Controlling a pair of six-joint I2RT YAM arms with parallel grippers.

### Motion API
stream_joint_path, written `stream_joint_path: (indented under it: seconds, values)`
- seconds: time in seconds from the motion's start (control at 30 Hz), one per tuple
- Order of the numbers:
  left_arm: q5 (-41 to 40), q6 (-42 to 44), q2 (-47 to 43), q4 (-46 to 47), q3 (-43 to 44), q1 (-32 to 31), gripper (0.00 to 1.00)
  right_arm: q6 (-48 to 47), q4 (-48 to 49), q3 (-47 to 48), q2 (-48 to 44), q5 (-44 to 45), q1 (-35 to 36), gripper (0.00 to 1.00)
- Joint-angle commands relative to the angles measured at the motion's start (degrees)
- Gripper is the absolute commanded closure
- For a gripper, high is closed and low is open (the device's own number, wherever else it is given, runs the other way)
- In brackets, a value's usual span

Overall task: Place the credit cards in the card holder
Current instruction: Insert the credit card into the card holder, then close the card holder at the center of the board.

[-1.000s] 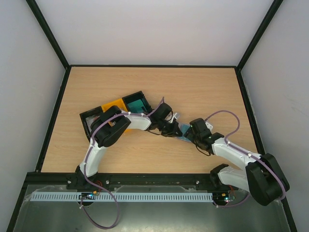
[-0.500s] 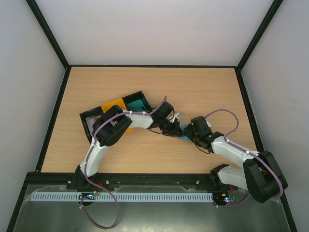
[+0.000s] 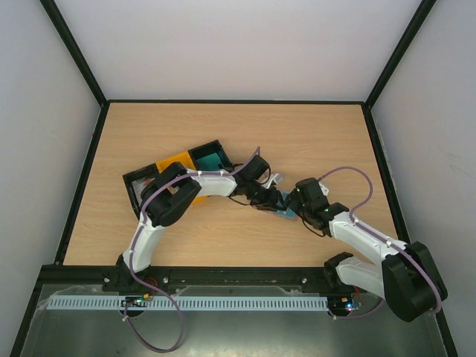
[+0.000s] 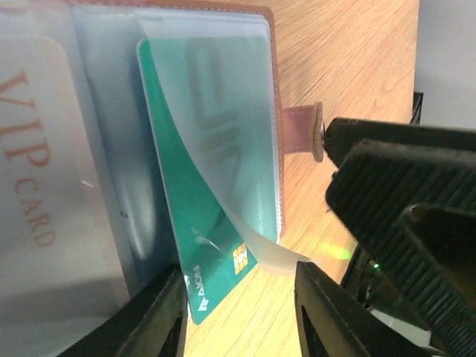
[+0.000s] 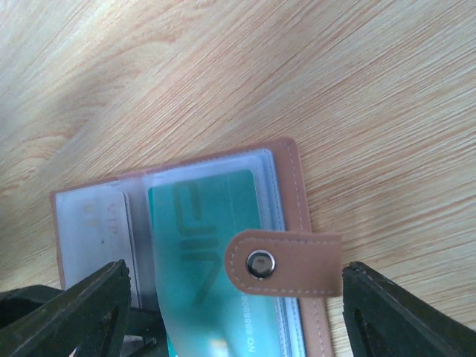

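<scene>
Table: both arms meet a little right of centre, nearer the near edge.

Left arm: up from its base, elbow bent over the trays, forearm running right, wrist tipped down. Right arm: elbow folded back by the near right corner, forearm reaching left and away, wrist low.

Three trays in a row by the left edge: black tray, yellow tray, second black tray with a teal card in it.

Card holder lies open and flat on the table between the two grippers, clear sleeves up.

Right gripper: fingers wide apart, straddling the holder, clamped on nothing.

Left gripper: fingers apart, the chip corner of the teal credit card between them, no clamp visible.

Teal credit card: mostly under the right clear sleeve, chip end sticking out, sleeve corner curled up off it. Pale VIP card in the left sleeve.

Brown strap with snap sticks out beside the teal credit card's sleeve.
</scene>
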Motion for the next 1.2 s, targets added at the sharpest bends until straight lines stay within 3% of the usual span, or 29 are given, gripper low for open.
stream_joint_path:
  seconds: [0.0, 0.23, 0.47, 0.57, 0.67, 0.8, 1.1, 1.17]
  values:
    - [-2.33, 2.4, -3.24, -6.69, -0.45, -0.54, 0.56, 0.14, -3.93, 1.67, -2.31, 3.65, 0.02, 0.24]
    - [-3.41, 1.05, -6.58, -6.9, -2.83, -1.06, 0.45, 0.23, -5.21, 2.16, -4.97, 4.38, 0.02, 0.24]
    - [-5.77, 0.21, -10.97, -8.16, -4.24, -1.25, 0.41, -0.15, -5.81, 1.45, -7.63, 3.68, 0.02, 0.24]
    - [-8.83, 1.22, -13.74, -10.18, -4.05, -1.17, 0.4, -0.65, -5.94, 0.91, -8.59, 2.42, 0.02, 0.24]
    - [-16.84, 3.15, -16.05, -14.56, -3.5, -0.87, 0.38, -0.73, -5.93, -0.26, -9.56, 0.86, 0.02, 0.24]
    - [-29.63, 4.04, -16.75, -19.68, -3.71, -0.31, 0.39, 0.15, -5.24, -2.6, -9.93, -0.88, 0.02, 0.25]
    - [-32.78, 4.28, -11.45, -20.14, -2.12, 0.14, 0.42, 1.33, -2.8, -4.81, -7.36, -2.35, 0.02, 0.29]
    - [-33.86, 4.24, -10.44, -20.56, -1.49, 0.21, 0.46, 1.16, -2.11, -4.9, -6.24, -3.01, 0.02, 0.3]
